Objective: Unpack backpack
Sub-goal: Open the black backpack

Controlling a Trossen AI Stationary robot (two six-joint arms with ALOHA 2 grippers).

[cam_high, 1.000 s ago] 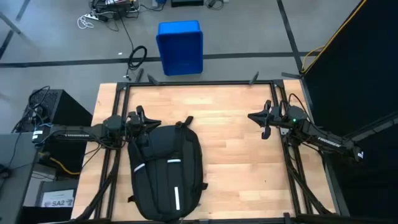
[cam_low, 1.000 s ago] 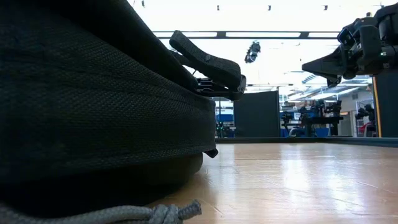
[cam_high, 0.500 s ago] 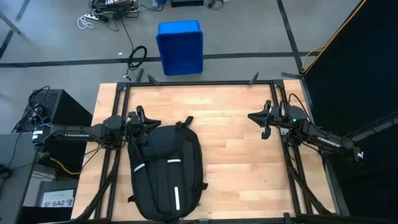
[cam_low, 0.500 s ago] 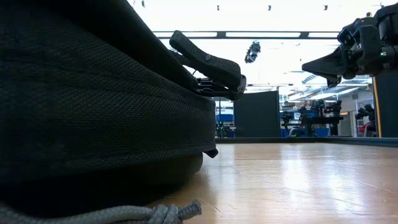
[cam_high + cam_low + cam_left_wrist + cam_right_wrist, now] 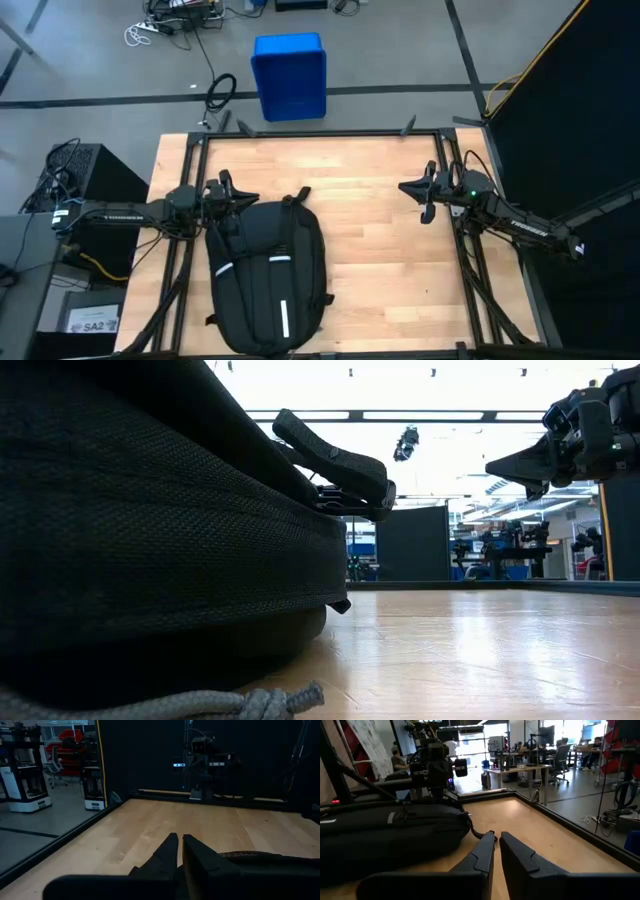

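Note:
The black backpack (image 5: 265, 278) lies flat on the wooden table (image 5: 380, 250) at its near left, white stripes up; it fills the left of the low view (image 5: 150, 530). My left gripper (image 5: 245, 196) hovers shut and level at the backpack's far left corner, and its wrist view (image 5: 178, 836) shows the backpack's edge (image 5: 250, 855) just beside the fingers. My right gripper (image 5: 405, 187) waits shut at the table's right side, pointing toward the backpack (image 5: 390, 832), with nothing between its fingers (image 5: 496, 833).
A blue plastic bin (image 5: 289, 75) stands on the floor beyond the table's far edge. A knotted grey cord (image 5: 250, 705) lies on the table close to the low camera. Bare wood stretches between the backpack and the right arm. Dark rails frame the table (image 5: 320, 132).

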